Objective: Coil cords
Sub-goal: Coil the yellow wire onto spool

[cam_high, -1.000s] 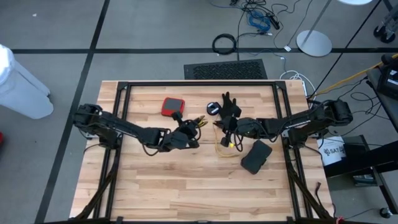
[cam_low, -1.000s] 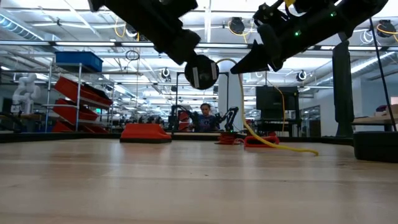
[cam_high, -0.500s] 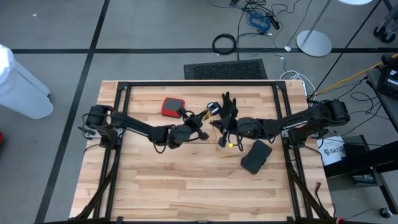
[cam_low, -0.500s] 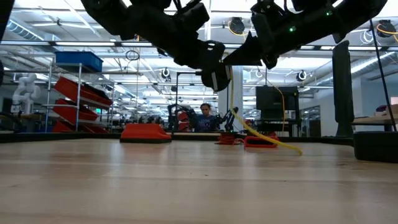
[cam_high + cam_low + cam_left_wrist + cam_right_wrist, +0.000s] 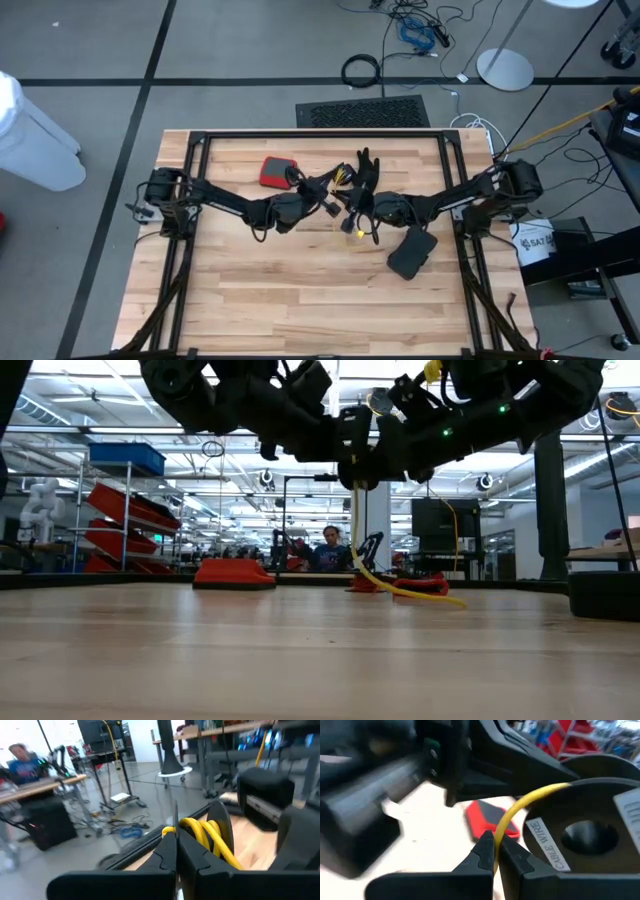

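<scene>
**A:** Big workshop behind the bench (image 5: 250, 300), with red bins on shelving and a person seated far off at another station. On the wood itself lie a red case (image 5: 278, 171), a black glove (image 5: 368, 168) and a black pouch (image 5: 411, 251).

**B:** And the arms?

**A:** Both meet over the middle of the bench, raised clear of the wood in the low view. The left gripper (image 5: 176, 851) has its fingers pressed together, with the black reel (image 5: 220, 827) of the yellow cord (image 5: 207, 837) just past its tips; several yellow turns already sit on that reel. I can't tell for sure what the fingers pinch.

**B:** The right one?

**A:** The right gripper (image 5: 495, 851) is clamped on the yellow cord, which arches out of its tips toward the reel, marked "cable wire", right in front of it.

**B:** Where does the loose part go?

**A:** It hangs straight down from between the two grippers to the bench, then trails away along the wood toward the right arm's side. The black glove lies behind, untouched.

**B:** So what does the next turn depend on?

**A:** I'd judge it's the short span between the right gripper's pinch and the reel. The right gripper is nearer the free length, so it would feed while the left steadies the reel.
</scene>
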Robot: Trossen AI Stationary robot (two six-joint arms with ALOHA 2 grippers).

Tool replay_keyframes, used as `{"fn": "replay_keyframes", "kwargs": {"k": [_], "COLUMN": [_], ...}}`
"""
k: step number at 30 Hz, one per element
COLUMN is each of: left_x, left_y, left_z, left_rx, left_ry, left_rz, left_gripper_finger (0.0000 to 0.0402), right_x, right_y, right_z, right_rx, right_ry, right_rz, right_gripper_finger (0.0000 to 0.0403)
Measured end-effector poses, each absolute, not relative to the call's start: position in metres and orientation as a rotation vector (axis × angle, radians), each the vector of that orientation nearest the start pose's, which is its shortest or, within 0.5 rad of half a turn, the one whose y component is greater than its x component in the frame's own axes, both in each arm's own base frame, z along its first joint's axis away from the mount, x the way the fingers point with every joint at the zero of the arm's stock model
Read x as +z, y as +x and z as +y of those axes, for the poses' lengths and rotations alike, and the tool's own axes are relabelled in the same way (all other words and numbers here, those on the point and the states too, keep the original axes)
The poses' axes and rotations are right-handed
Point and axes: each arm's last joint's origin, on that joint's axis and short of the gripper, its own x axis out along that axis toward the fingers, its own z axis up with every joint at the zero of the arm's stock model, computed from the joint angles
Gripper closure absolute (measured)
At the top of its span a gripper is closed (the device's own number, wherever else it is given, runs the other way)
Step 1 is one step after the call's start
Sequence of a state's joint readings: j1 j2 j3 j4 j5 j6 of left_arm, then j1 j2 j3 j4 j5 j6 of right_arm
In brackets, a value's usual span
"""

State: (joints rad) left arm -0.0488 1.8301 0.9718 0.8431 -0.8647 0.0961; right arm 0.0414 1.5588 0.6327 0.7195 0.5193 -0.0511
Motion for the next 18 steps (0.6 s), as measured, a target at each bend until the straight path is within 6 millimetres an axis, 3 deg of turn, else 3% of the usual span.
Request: {"fn": "replay_keyframes", "kwargs": {"k": [8,18], "left_x": [0.213,0.233], "left_y": [0.382,0.375], "left_z": [0.014,0.013], "left_rx": [0.737,0.706], "left_ry": [-0.086,-0.11], "left_rz": [-0.034,-0.073], "left_gripper_finger": [0.0401,0.0402], "right_x": [0.19,0.189], "right_y": [0.303,0.302], "right_z": [0.003,0.008], "right_rx": [-0.549,-0.572], "right_ry": [-0.242,-0.319], "right_rz": [0.219,0.246], "right_gripper_finger": [0.0402,0.04]}}
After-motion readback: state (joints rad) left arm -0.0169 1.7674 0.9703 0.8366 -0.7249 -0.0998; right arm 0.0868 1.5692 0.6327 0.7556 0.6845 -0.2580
